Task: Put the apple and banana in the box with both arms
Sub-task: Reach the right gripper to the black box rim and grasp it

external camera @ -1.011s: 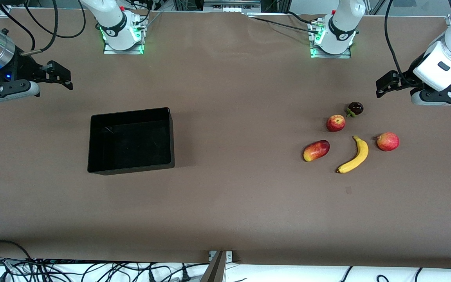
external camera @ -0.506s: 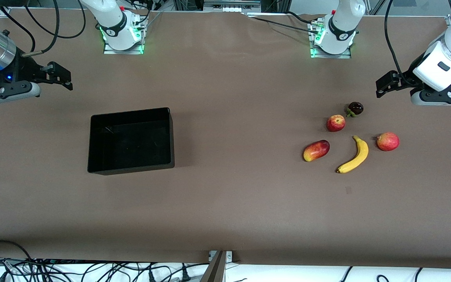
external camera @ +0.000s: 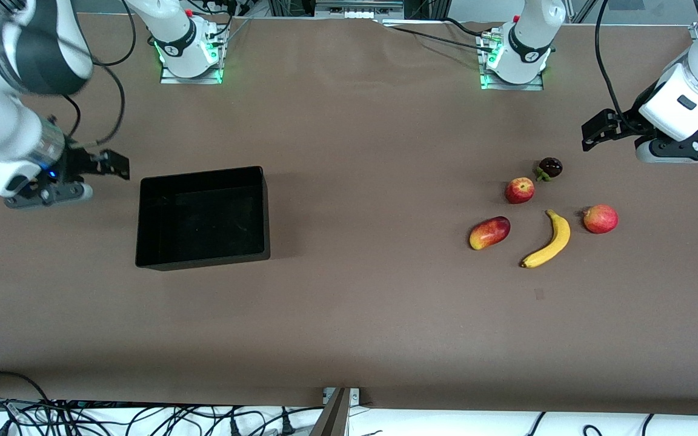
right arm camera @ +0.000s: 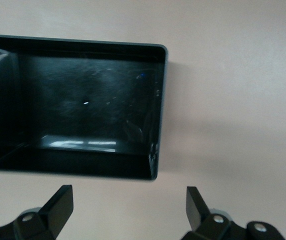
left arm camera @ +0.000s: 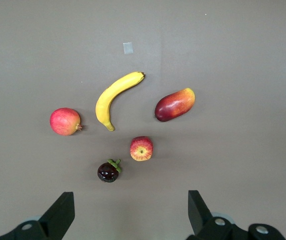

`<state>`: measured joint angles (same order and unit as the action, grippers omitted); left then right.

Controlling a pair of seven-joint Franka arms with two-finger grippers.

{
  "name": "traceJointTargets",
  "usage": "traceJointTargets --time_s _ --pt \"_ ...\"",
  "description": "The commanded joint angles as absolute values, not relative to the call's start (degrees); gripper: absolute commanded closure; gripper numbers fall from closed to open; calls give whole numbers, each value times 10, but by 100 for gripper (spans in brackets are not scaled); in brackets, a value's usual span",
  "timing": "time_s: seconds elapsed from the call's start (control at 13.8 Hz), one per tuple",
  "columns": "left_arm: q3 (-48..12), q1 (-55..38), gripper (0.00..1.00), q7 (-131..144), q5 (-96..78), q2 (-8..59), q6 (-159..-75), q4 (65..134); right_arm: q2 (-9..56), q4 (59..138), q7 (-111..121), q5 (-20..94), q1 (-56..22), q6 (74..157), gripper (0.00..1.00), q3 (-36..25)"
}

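The right gripper (external camera: pixel 120 166) has swung down beside the empty box (external camera: pixel 203 217), jaws wide and holding nothing, while the left gripper (external camera: pixel 591 132) waits equally wide near the apple (external camera: pixel 519 190) and banana (external camera: pixel 548 240), probably the first pick.

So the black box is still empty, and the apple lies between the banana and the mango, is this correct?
Only partly. The box is empty, but the apple is not between the banana and the mango. The front view shows it farther from the camera than both, beside the dark purple fruit.
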<state>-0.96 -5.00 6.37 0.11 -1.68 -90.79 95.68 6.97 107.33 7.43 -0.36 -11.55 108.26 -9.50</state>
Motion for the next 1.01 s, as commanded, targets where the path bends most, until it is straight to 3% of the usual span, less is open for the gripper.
traceJointTargets --time_s 0.0,0.43,0.65,0.79,0.94 --pt "-11 -49 0 50 4 -7 -893 937 111 1098 97 -9 -113 1148 0 -109" --pt "-10 -49 0 50 4 -7 -893 936 165 1202 106 10 -105 1335 0 -117" --pt "-10 -49 0 50 4 -7 -893 937 180 1221 106 22 -105 1368 3 -117" --pt "-10 -49 0 50 4 -7 -893 937 186 1222 106 22 -105 1368 18 -117" --pt "-10 -49 0 50 4 -7 -893 937 193 1222 106 25 -105 1368 44 -117"
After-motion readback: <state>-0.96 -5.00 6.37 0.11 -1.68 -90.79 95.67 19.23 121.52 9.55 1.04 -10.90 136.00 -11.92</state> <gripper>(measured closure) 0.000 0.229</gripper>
